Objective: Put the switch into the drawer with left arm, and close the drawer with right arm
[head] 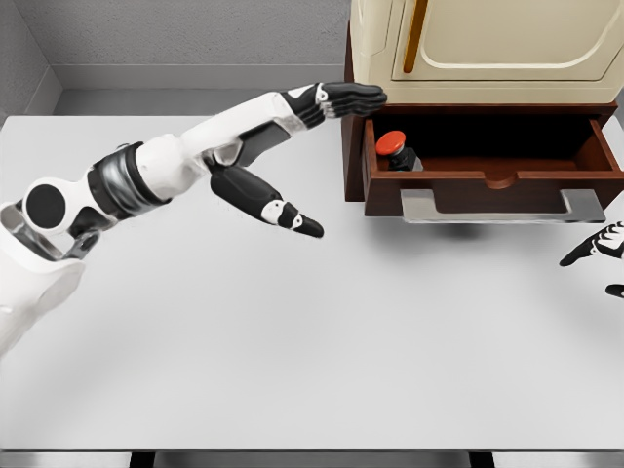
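The drawer (492, 161) stands pulled out from the dark wooden base of a cream-coloured cabinet (483, 44) at the far right of the white table (312, 341). Its brown interior is open to view, and a flat grey handle (502, 206) runs along the front panel. Inside, the switch (394, 151) sits upright in the left end of the drawer, close to the left wall and the front panel: a dark body topped by a red round button. The remaining floor of the drawer to its right is in shadow. The left arm reaches in from the lower left of the picture, stretched diagonally across the table toward the cabinet. The left robot hand (327, 102) hangs level with the drawer's upper left corner, just left of and above the switch, apart from it. Its dark fingers (356, 96) lie straight and close together, pointing to the right at the cabinet's edge, while the thumb (268, 205) hangs down and away toward the table; the hand is spread and holds nothing. At the right edge of the picture, below and to the right of the handle, the right robot hand (600, 247) shows only partly: a few striped black-and-white fingers extended loosely to the left, not touching the handle or the drawer, with nothing in them. Its shadow falls faintly on the table.
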